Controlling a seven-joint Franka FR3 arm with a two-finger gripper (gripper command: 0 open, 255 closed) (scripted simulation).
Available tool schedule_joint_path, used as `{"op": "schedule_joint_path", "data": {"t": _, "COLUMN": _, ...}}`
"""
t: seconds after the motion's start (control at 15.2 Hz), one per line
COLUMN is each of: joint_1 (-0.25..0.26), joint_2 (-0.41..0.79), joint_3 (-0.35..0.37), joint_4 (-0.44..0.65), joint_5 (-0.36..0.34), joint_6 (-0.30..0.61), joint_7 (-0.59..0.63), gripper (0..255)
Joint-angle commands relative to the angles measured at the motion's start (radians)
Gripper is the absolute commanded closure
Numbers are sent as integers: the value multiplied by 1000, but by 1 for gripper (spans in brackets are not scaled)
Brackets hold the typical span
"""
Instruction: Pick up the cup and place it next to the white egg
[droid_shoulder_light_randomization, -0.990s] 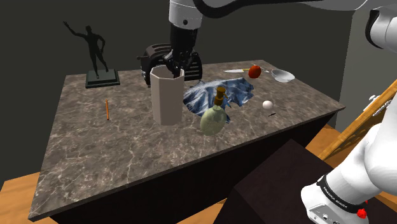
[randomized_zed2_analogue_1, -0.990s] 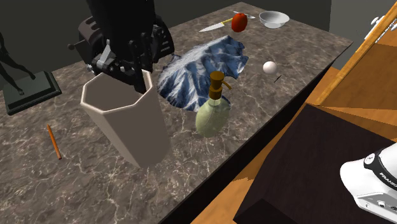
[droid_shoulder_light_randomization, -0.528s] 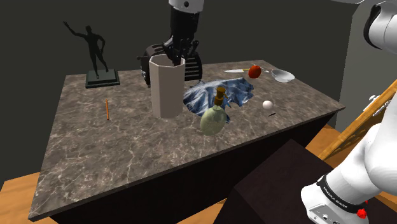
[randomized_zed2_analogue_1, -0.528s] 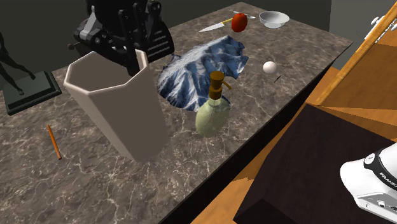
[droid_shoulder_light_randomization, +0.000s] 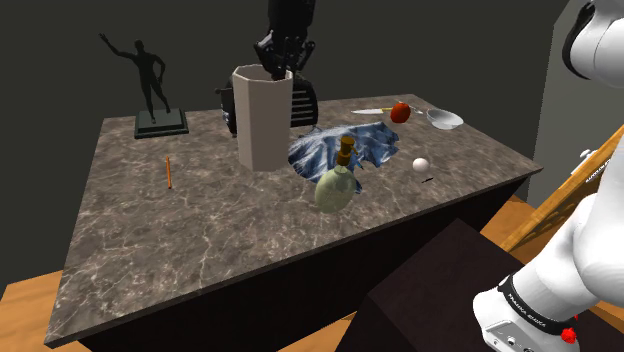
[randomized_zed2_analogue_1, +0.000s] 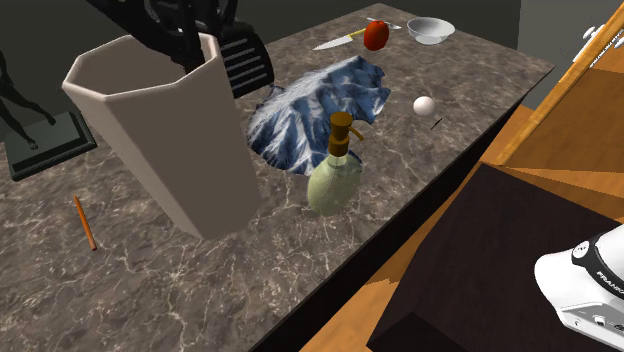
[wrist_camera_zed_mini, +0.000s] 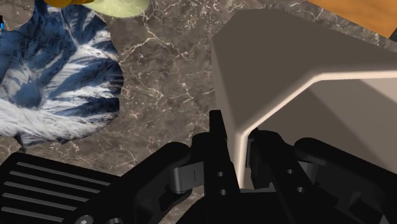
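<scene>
Beige cup (droid_shoulder_light_randomization: 263, 120), rim clamped in the black claw (wrist_camera_zed_mini: 240, 173), hung with the white egg (droid_shoulder_light_randomization: 421, 165) at its shoulder-view four o'clock.

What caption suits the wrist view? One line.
Gripper clasps the pale cup by its rim; marbled tabletop, blue cloth below.

Dim all round, and the dark walls nearly swallow the black statue (droid_shoulder_light_randomization: 152, 85). The light seems to fall from above: the marbled counter (droid_shoulder_light_randomization: 200, 240) glows softly and the cup (droid_shoulder_light_randomization: 262, 125) shows pale, with one face in grey-brown shade in the wrist view. Shadows faint, edges crisp everywhere.
</scene>
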Motion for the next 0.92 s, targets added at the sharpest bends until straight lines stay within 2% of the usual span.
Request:
{"op": "schedule_joint_path", "data": {"t": 0.0, "joint_1": -21, "joint_2": -32, "joint_3": -4, "joint_4": -32, "joint_5": 16, "joint_6": 4, "joint_7": -21, "gripper": 255}}
{"op": "schedule_joint_path", "data": {"t": 0.4, "joint_1": -142, "joint_2": -233, "joint_3": -50, "joint_4": -281, "joint_5": 114, "joint_6": 71, "joint_7": -170, "gripper": 255}}
{"op": "schedule_joint_path", "data": {"t": 0.86, "joint_1": -228, "joint_2": -407, "joint_3": -141, "joint_4": -475, "joint_5": 185, "joint_6": 101, "joint_7": -354, "gripper": 255}}
